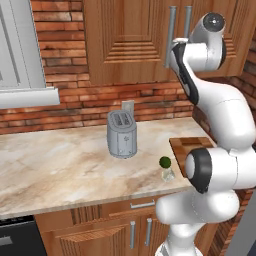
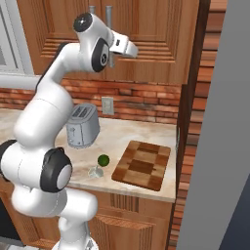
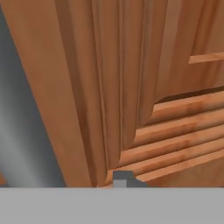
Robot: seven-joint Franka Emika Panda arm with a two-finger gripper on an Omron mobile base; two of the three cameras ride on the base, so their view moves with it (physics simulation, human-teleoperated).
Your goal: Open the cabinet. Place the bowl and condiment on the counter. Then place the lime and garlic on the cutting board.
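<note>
cabinet [image 1: 135, 40] doors look shut, both panels flush on the wall above the counter [image 1: 60, 170], so the very first step is not done yet. the gripper [image 2: 131, 49] is up at the long silver handles [image 1: 171, 36], close against the door wood; in the hand view a grey bar [image 3: 17, 131] runs down one side, right next to the fingers. whether the fingers are spread or pinching that bar i cannot tell from here. bowl and condiment would be behind the doors, i guess, since none sits on the counter. lime [image 2: 103, 160] rests on the counter near the front edge, with the pale garlic [image 2: 95, 171] just beside it, both apart from the cutting board [image 2: 142, 165], which is bare. a toaster [image 1: 121, 134] stands further back. so everything is left: open up, bring two things down, move two onto the board.
</note>
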